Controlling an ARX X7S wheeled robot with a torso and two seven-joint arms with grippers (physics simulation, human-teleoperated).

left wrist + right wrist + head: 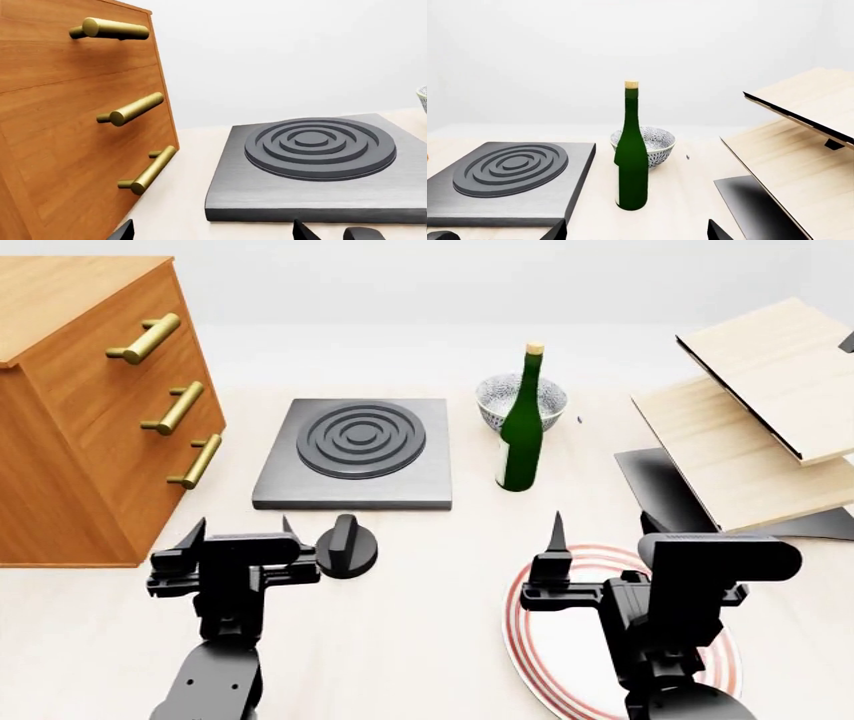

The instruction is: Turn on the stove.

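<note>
both my jaws stood spread: left gripper (243, 532) just beside the knob (344, 545), in front of the stove (354, 453); right gripper (601, 533) hid part of the plate (534, 660).

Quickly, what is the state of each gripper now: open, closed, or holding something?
Left gripper: open, holding nothing, beside the knob.
Right gripper: open, holding nothing, above the plate.
</note>
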